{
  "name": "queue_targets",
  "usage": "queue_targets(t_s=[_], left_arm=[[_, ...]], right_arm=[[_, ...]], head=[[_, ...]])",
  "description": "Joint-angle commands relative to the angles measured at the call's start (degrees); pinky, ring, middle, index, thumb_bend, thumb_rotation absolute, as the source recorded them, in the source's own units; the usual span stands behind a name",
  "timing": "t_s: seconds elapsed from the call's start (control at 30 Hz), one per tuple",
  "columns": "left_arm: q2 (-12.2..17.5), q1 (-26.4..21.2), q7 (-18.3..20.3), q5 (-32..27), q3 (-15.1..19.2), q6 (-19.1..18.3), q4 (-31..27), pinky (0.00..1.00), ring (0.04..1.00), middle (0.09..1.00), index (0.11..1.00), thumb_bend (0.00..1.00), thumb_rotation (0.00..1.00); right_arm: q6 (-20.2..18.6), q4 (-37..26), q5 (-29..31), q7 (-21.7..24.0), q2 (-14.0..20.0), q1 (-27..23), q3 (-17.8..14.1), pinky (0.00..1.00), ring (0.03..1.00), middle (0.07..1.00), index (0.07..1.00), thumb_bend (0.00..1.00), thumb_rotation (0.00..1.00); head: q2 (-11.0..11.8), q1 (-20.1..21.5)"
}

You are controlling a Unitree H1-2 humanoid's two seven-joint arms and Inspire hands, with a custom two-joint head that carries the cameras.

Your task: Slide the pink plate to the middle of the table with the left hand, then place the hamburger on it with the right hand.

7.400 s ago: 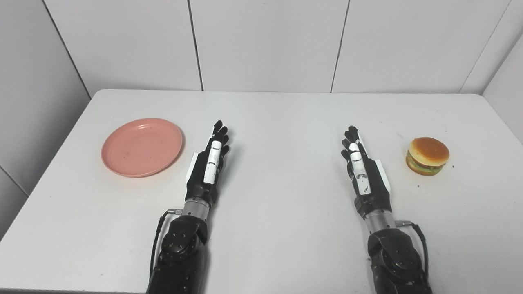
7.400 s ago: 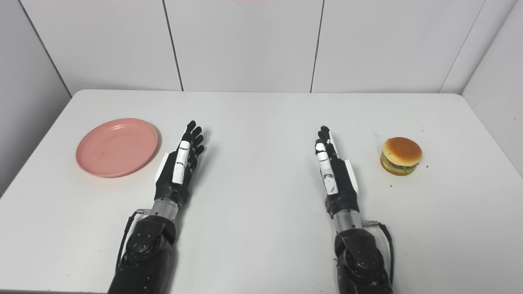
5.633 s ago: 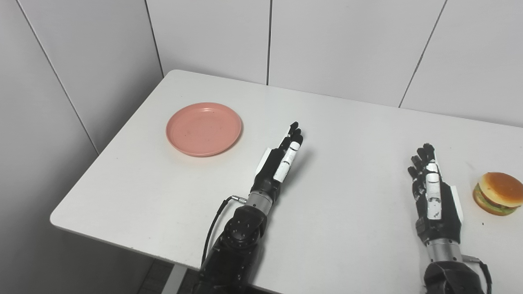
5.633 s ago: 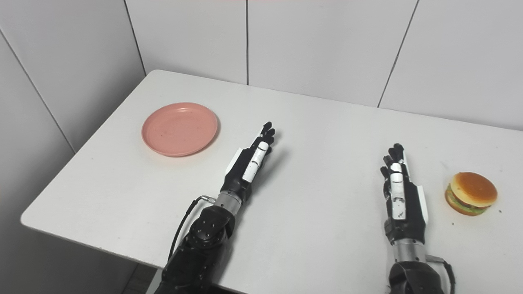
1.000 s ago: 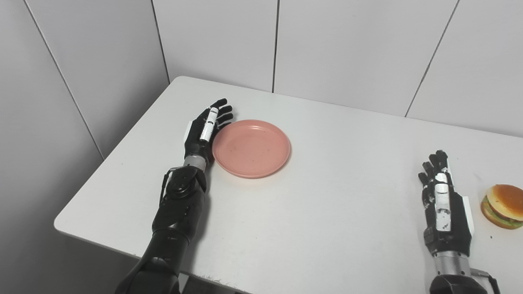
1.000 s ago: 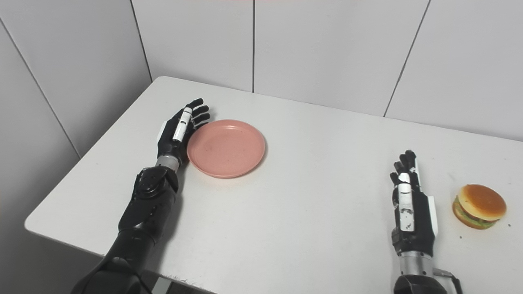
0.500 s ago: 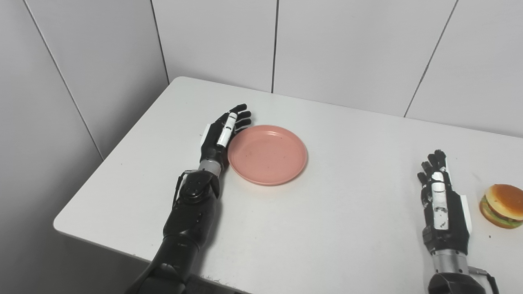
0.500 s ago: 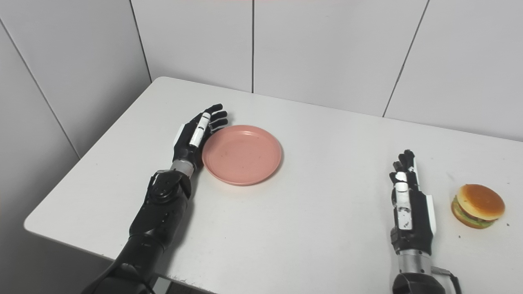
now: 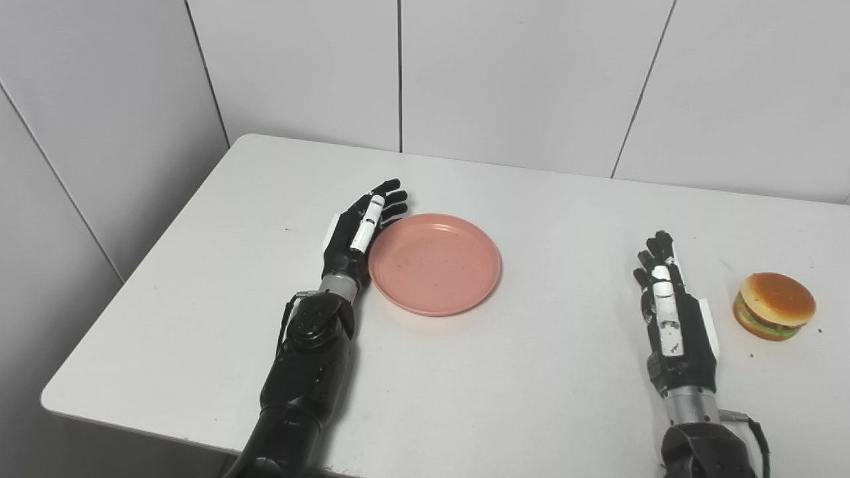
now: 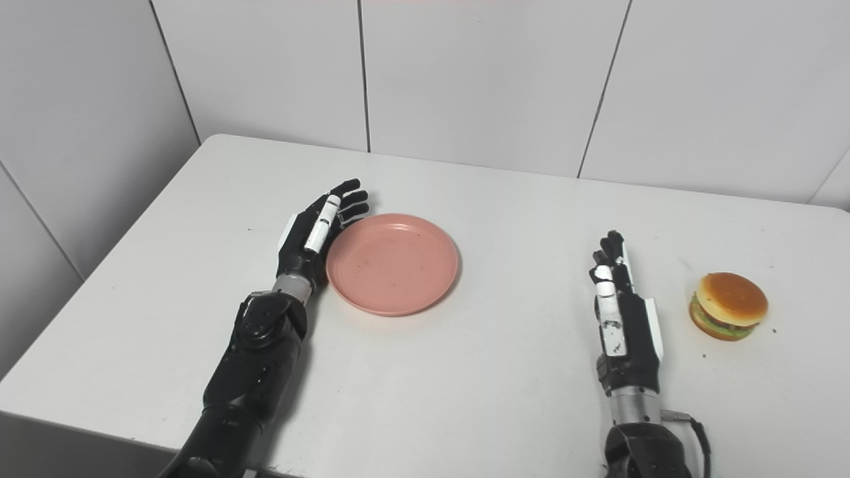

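Observation:
The pink plate lies flat on the white table, left of its middle. My left hand is open, on edge, with its palm against the plate's left rim and its fingers curving round the far left edge. The hamburger sits on the table at the right. My right hand is open and flat-fingered on the table, a short way left of the hamburger and apart from it. Both hands also show in the right eye view: the left hand and the right hand.
White wall panels stand behind the table's far edge. The table's left edge and front left corner are in view, with a grey wall beyond. Bare tabletop lies between the plate and my right hand.
My left hand has pushed the plate further right along the table. The camera has swung right. My right hand and the hamburger have stayed in place.

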State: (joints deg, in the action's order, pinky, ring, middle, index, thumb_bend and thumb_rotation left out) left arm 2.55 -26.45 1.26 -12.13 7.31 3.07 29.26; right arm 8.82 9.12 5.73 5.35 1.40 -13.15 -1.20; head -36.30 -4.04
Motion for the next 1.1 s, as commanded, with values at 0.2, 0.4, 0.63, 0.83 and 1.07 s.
queue_targets(t_s=[0.2, 0.4, 0.63, 0.83, 1.07], left_arm=[[-1.29, 1.64, 1.64, 0.06, -1.97, -3.21, -2.11, 0.77, 0.8, 0.788, 0.761, 0.24, 0.83], [-2.43, 2.02, 2.1, 0.18, -2.98, -3.0, -2.45, 0.76, 0.793, 0.782, 0.752, 0.22, 0.83], [-3.83, 3.33, 2.24, 0.65, -4.07, -3.99, -4.98, 0.76, 0.788, 0.777, 0.743, 0.21, 0.81], [-4.94, 4.75, 2.18, 1.24, -4.88, -3.98, -6.69, 0.76, 0.79, 0.778, 0.749, 0.19, 0.88], [-5.66, 5.98, 2.86, 2.4, -6.71, -2.99, -7.14, 0.79, 0.809, 0.803, 0.77, 0.18, 0.9]], right_arm=[[-1.32, -0.17, -2.64, -2.2, -1.99, 0.7, 1.23, 1.0, 0.999, 1.0, 1.0, 0.57, 0.9], [-0.2, 1.56, -3.52, -2.5, -2.43, -0.12, 1.82, 1.0, 1.0, 1.0, 1.0, 0.56, 0.92], [0.48, 2.24, -5.12, -3.37, -2.76, -0.77, 2.39, 1.0, 1.0, 1.0, 1.0, 0.62, 0.89], [0.36, 2.44, -5.32, -3.47, -2.55, -0.78, 2.46, 1.0, 0.999, 1.0, 1.0, 0.63, 0.89], [0.21, 1.91, -5.64, -3.6, -2.26, -0.56, 2.33, 1.0, 0.991, 1.0, 1.0, 0.63, 0.9]], head=[[-0.73, 5.8], [-1.25, 9.96], [-1.6, 11.7], [-1.74, 11.47], [-1.89, 10.32]])
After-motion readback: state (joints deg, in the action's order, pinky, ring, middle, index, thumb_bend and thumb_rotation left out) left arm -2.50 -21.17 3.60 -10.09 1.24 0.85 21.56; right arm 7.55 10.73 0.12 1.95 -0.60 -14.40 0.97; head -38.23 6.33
